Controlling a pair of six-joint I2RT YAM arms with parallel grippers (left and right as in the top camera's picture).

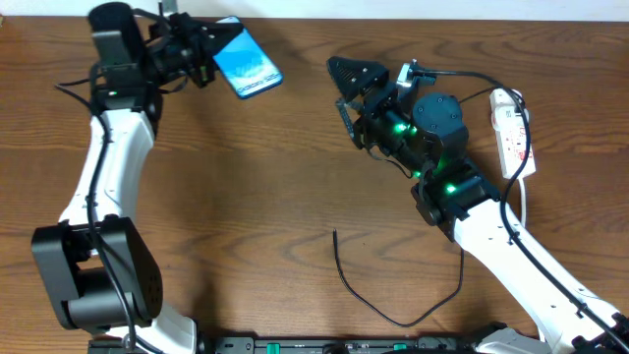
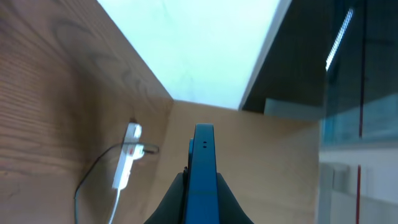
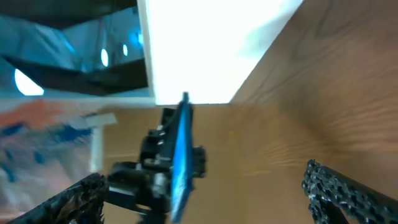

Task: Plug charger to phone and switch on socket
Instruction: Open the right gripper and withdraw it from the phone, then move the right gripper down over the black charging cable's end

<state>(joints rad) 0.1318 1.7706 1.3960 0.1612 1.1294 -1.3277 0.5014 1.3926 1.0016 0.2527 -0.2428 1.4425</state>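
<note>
Overhead, the wooden table (image 1: 246,197) fills the frame, with both arms reaching from the near edge. The left arm rises along the left side. Its claw, the left gripper (image 1: 211,59), is clamped on one end of the phone (image 1: 248,61), holding it at the far left with the blue screen up and its long axis slanting toward the right and near. From the left wrist the phone (image 2: 203,168) shows edge-on between the fingers. I cannot tell whether its free end carries the port.

The right arm comes in from the near right. The right gripper (image 1: 346,96) hangs at mid-table with its jaws spread as wide as they go and nothing between them. It faces the phone (image 3: 180,149), which shows ahead of its fingers (image 3: 348,193).

The socket (image 1: 511,133) lies along the right side, well apart from both claws.

The charger (image 1: 393,313) lies loose on the near middle of the table in an open curve. Its plug tip (image 1: 335,233) points toward the far side, with the last stretch running near to far.

That tip lies on the near side of the open right claw, behind where it faces, and the right arm is much the closer. By my reading, the cable is not yet picked up.
</note>
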